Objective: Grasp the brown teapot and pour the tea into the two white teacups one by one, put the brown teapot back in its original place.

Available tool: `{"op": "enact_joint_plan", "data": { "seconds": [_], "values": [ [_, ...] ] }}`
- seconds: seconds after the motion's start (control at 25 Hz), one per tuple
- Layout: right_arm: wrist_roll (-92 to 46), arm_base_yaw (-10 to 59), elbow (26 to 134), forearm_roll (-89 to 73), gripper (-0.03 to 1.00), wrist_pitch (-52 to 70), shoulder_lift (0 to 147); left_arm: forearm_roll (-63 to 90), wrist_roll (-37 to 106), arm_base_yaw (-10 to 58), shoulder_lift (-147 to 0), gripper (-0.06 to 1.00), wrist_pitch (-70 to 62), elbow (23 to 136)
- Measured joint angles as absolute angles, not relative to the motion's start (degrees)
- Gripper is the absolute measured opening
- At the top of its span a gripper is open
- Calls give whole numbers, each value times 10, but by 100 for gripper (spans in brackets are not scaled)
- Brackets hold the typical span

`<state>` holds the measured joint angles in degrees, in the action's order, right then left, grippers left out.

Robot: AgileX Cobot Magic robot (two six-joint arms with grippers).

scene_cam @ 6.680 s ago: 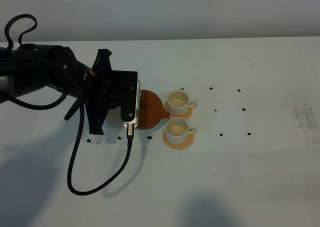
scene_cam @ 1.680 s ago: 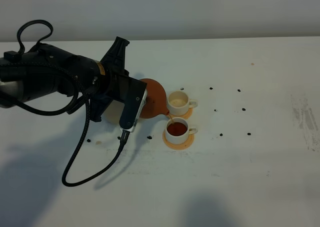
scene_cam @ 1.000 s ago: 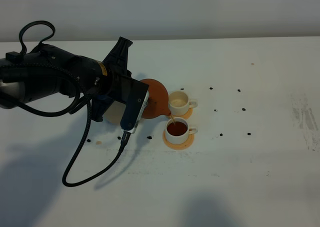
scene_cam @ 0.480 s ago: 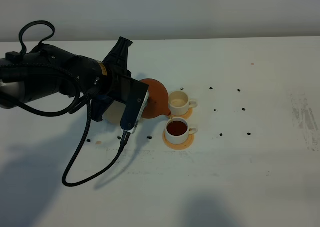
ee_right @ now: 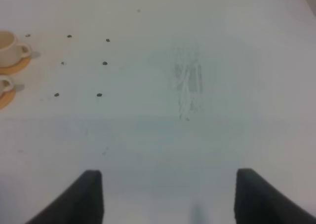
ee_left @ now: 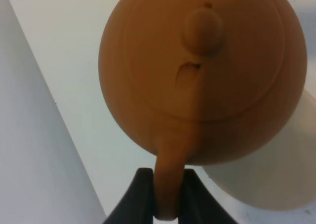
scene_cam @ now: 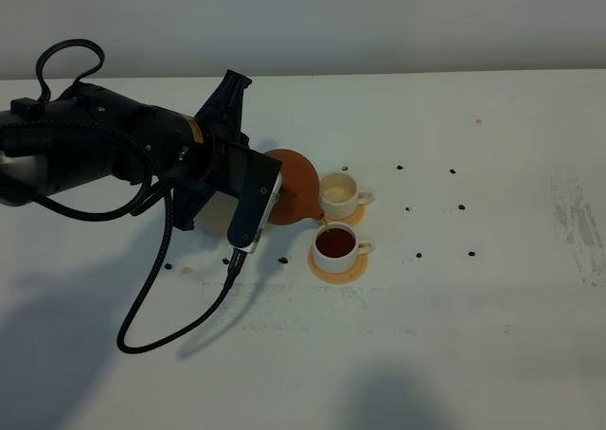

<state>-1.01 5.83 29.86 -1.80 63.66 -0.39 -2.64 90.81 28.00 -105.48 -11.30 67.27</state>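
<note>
The brown teapot is held off the white table, just beside the two white teacups on their left in the high view. It is tipped over. Its handle-to-spout axis runs from the left arm toward the cups, and the spout is aimed down at the near teacup, its tip just over that cup's rim. In the left wrist view the lid knob of the teapot is turned toward the camera.

The left gripper is pinched on the loop handle, one dark finger on each side of it. The right gripper is spread wide over bare table, with nothing between its fingers.

The near teacup is filled with dark reddish tea. The far teacup looks pale inside. Each cup is set on an orange coaster. A cream saucer is partly seen under the left arm.

A small yellow label is carried on the left arm, but its writing is too small to be read.
</note>
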Motion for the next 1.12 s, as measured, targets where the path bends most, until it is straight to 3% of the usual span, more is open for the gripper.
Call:
{"op": "enact_joint_plan", "data": {
  "seconds": [0.56,1.12],
  "values": [
    [-10,58,299,-18,54,637,-4,13,896,280,-1055,9,-154,673],
    [-10,58,299,-18,54,637,-4,30,794,280,-1051,9,-170,673]
  ]
}}
